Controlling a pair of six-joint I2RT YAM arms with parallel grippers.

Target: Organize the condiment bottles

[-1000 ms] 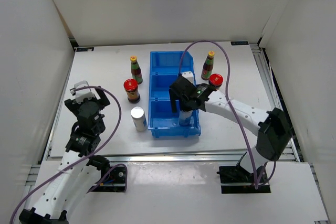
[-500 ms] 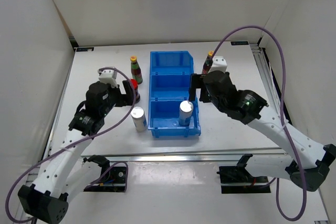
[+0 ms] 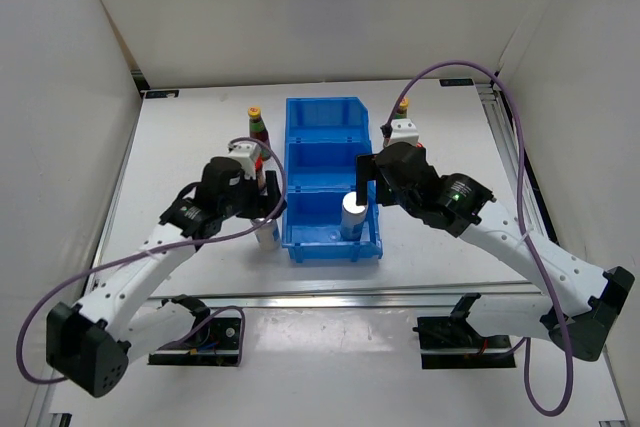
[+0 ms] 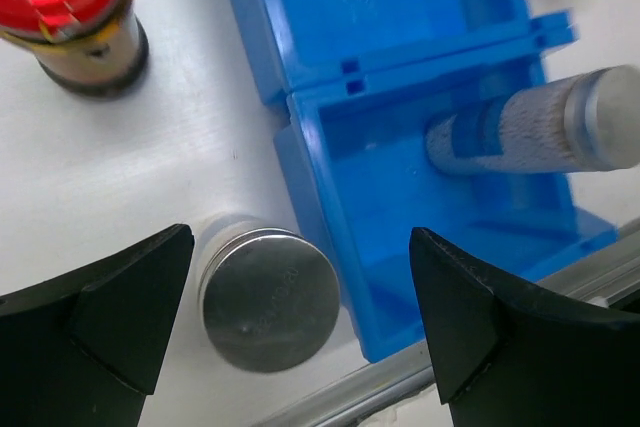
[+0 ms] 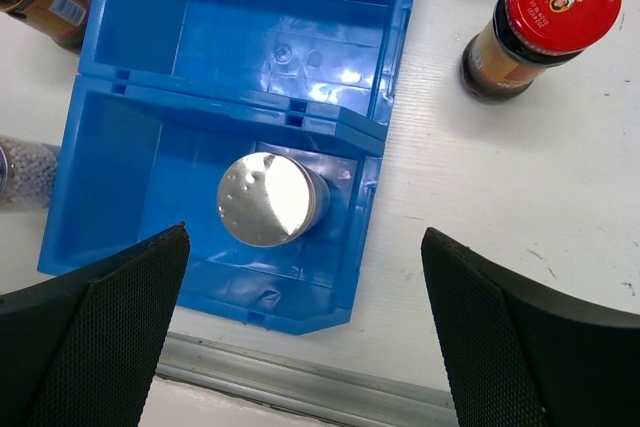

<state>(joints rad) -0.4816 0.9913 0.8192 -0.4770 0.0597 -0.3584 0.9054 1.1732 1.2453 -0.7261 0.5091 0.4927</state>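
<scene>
Setting: a blue three-compartment plastic bin (image 3: 296,152) stands mid-frame on the white bench (image 3: 180,137) in the top view, with its compartments stacked up the frame.
In the bin: one white silver-topped cylinder (image 5: 268,199) stands upright in the lowest compartment, near its right wall. It is the only container seen inside.
Right hand (image 5: 305,237): it hangs above that compartment, spread wide and holding nothing. The cylinder stands free on the bin floor below it.
Left hand (image 4: 300,247): it is also spread wide and empty. It hovers over the second white silver-topped cylinder (image 4: 270,297), which stands on the bench just beside the bin's left wall.
Likely reason: the left hand seems lined up to lift this cylinder in beside its match.
Outside the bin: a dark red-lidded jar (image 4: 70,7) sits at the upper left of the left wrist view. The second red-lidded jar (image 5: 545,22) sits at the upper right of the right wrist view. A slim dark bottle with a yellow cap (image 3: 258,125) stands left of the bin's top compartment, and the second yellow-capped bottle (image 3: 402,107) stands right of it.
Layout logic: there are three kinds of container and three compartments, so probably one kind goes in each.
Progress: early, with one of six containers placed.
Risk: one left finger hangs over the bin's interior, so closing there could catch the wall.
</scene>
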